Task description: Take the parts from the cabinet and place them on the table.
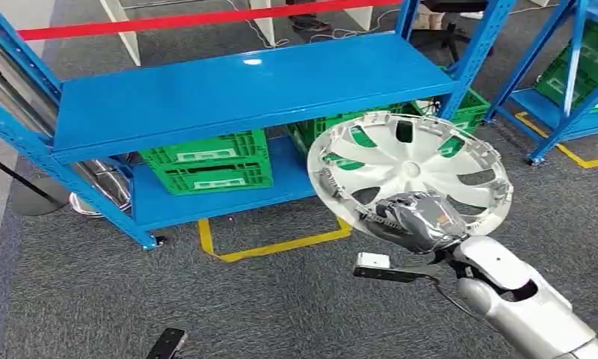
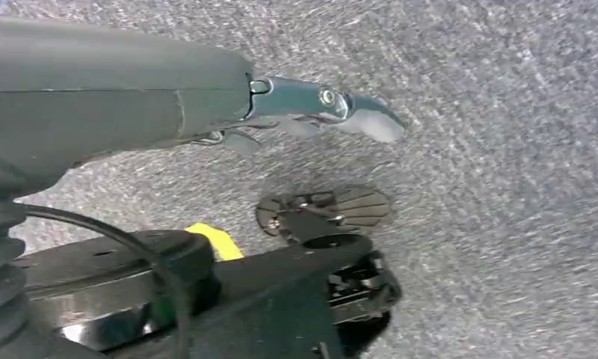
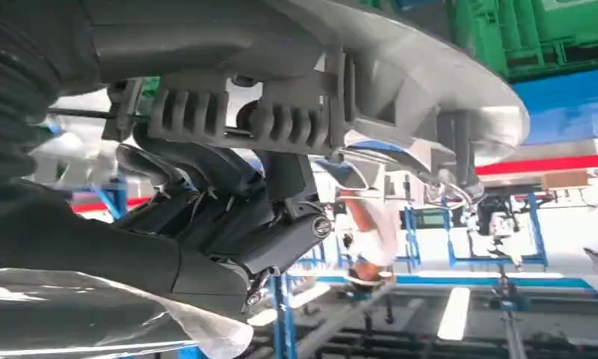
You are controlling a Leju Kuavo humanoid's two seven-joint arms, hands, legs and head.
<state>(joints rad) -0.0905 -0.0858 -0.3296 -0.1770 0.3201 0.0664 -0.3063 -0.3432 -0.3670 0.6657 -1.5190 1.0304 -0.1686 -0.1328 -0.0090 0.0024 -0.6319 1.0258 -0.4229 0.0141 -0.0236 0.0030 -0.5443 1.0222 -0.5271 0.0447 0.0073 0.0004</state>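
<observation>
Right arm (image 1: 528,299): silver, entering the head view from the lower right, raised forward toward the shelving. Right hand (image 1: 419,218): wrapped in clear film, gripping the near lower rim of the wheel cover (image 1: 408,172), which it holds up in the air in front of the shelving, face tilted toward the camera.

Wheel cover: silver-white plastic disc with spoke cut-outs and a ring of clips around its rim. Held clear of both shelf and floor.

Left hand (image 2: 311,112): seen in the left wrist view hanging over the carpet, its fingers (image 2: 371,123) extended, with nothing in them.

Shelving unit (image 1: 236,90): blue steel, two levels. Upper shelf bare and glossy. Lower shelf carries green crates (image 1: 210,164), two stacked at left and more behind the wheel cover. A second blue rack (image 1: 572,82) with green crates stands at far right.

Floor (image 1: 94,292): dark grey carpet, with yellow tape lines (image 1: 273,245) in front of the shelving. Red barrier tape (image 1: 191,21) runs behind the shelving.

Right wrist view, additional detail: the back of the wheel cover (image 3: 401,67), showing grey ribbed clips and a wire ring, with the dark fingers (image 3: 206,172) curled against the rim from beneath. Beyond it, blurred, a person (image 3: 371,232) among blue racks.
</observation>
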